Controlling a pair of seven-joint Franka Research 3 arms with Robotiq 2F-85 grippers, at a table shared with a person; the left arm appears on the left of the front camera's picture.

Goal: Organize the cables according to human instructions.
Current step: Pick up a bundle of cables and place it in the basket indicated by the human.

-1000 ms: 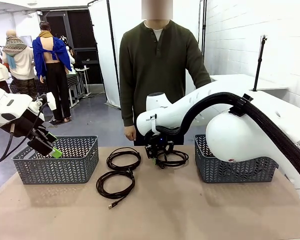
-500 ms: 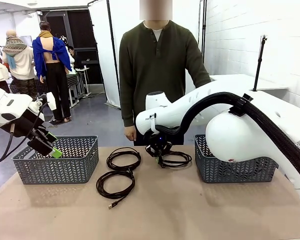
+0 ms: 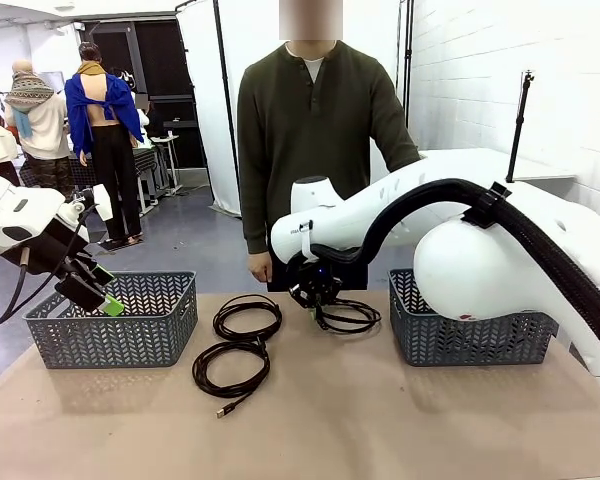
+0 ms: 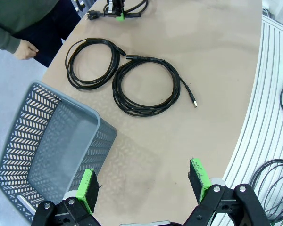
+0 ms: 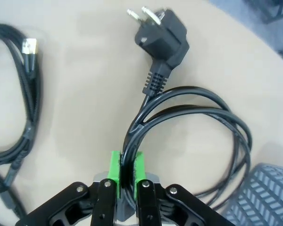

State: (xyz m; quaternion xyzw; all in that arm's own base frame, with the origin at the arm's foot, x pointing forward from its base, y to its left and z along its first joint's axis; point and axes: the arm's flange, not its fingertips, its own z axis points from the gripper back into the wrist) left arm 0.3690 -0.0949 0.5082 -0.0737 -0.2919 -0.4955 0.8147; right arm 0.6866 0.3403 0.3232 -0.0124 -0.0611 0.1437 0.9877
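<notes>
**A:** Two green pads (image 5: pixel 114 165) of the right hand (image 5: pixel 126 169) are pressed together on the power cable (image 5: pixel 205 117). They pinch its strands just below the plug (image 5: pixel 162 35).

**B:** Does it hold the whole coil?

**A:** Probably not. A couple of strands sit between the pads, and the other loops sag loose toward the right basket (image 5: pixel 262 195). From the front, it is unclear whether the coil touches the tabletop (image 3: pixel 380 420) or hangs just above it.

**B:** So how should the robot lift it?

**A:** Slowly and straight up, so the slack loops follow without swinging. The plug should stay away from the neighbouring cable (image 5: pixel 30 94), which lies close by. The coil should be above the basket rim before it is carried sideways.

**B:** Which basket gets it?

**A:** That is up to the person (image 3: pixel 315 130), who stands at the far edge with one hand (image 3: pixel 260 267) hanging down and not pointing. The right basket is nearest.

**B:** And the other arm?

**A:** The left hand (image 4: pixel 142 181) is spread wide and holds nothing. It hovers by the left basket (image 4: pixel 52 141), well apart from the two coils (image 4: pixel 90 86) (image 4: pixel 146 112) lying flat side by side.
</notes>
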